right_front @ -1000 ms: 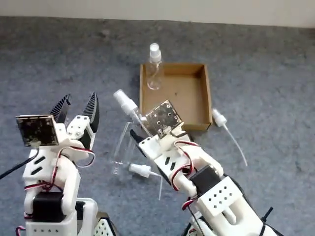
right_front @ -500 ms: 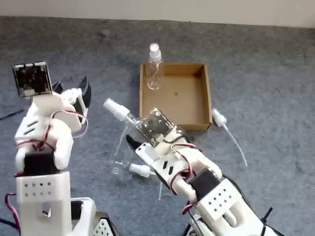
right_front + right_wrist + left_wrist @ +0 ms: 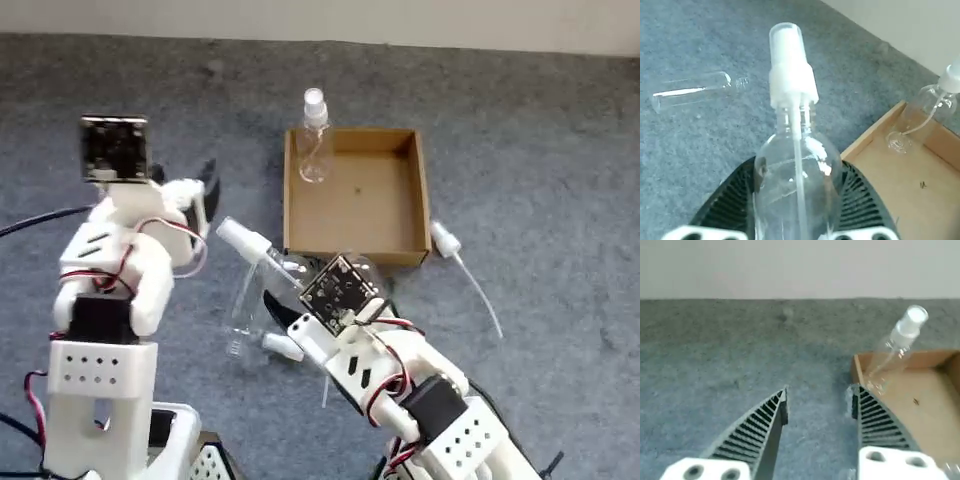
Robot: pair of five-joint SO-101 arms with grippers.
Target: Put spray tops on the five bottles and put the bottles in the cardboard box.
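My right gripper [image 3: 283, 283] [image 3: 799, 170] is shut on a clear bottle [image 3: 285, 268] [image 3: 796, 186] that wears a white spray top [image 3: 240, 238] [image 3: 790, 65], held tilted just left of the cardboard box [image 3: 408, 190] [image 3: 875, 145]. Another capped bottle [image 3: 313, 142] [image 3: 896, 346] [image 3: 926, 111] stands in the box's far left corner. An uncapped bottle [image 3: 243, 300] [image 3: 695, 91] lies on the carpet. A loose spray top [image 3: 284, 347] lies beside it. My left gripper [image 3: 190, 185] [image 3: 817, 407] hangs open and empty, left of the box [image 3: 925, 362].
A second loose spray top [image 3: 446, 241] with a long tube lies right of the box. Grey carpet [image 3: 540, 130] covers the table, and a pale wall runs along its far edge.
The left arm has swung up and forward, its open gripper now nearer the box. The right arm has drawn back slightly with the capped bottle, which is now more tilted.
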